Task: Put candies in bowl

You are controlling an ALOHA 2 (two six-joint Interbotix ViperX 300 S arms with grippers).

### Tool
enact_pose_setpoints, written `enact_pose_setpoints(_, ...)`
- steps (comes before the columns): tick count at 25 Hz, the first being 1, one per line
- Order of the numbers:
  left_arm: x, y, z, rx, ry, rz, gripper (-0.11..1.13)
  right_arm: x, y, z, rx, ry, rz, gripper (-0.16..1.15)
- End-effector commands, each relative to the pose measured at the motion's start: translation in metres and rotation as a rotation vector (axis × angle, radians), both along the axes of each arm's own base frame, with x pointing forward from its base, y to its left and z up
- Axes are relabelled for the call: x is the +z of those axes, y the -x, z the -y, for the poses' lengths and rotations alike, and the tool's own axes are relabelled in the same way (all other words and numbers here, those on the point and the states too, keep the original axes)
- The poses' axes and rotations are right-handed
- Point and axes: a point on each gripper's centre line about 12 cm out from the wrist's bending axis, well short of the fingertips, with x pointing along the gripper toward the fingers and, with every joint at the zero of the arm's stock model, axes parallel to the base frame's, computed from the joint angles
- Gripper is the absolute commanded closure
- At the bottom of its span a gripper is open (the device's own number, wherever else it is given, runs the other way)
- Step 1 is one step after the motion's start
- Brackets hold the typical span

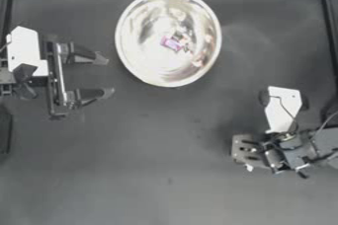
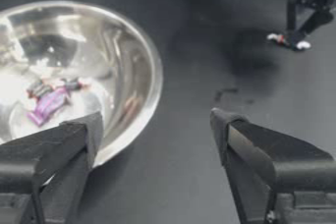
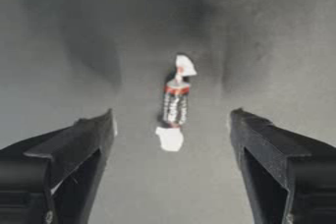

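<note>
The right wrist view is showing what the top view barely resolves — a black twist-wrapped candy (image 3: 175, 104) with red marks and white ends, lying on the dark worktop (image 1: 165, 169) between the wide-open jaws of the right end effector (image 3: 172, 120), touching neither jaw. From above, that right end effector (image 1: 245, 151) is sitting at about 5 o'clock on the worktop, pointing toward 9 o'clock, with only a pale speck (image 1: 250, 168) showing by its lower jaw. The metal bowl (image 1: 132, 56) is standing at about 12 o'clock. The left wrist view is giving the clearer look inside the metal bowl (image 2: 141, 61): a pink-purple wrapped candy (image 2: 47, 106) is lying at the bottom beside some dark wrapped ones (image 2: 38, 89) — how many, I cannot tell. The left end effector (image 1: 104, 76) is hanging at 9 o'clock, just beside the bowl's rim, jaws spread wide and holding nothing.
</note>
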Motion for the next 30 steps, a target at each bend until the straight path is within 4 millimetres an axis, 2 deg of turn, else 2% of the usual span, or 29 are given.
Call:
enact_pose_setpoints(1,0.009,0.000,0.000,-0.005,-0.010,0.042,0.05,0.002,-0.003,0.000,-0.010,-0.011,0.020,0.00)
enact_pose_setpoints(30,0.003,0.002,0.002,-0.013,-0.004,0.050,0.05,-0.018,-0.006,0.004,-0.019,-0.044,0.029,0.01)
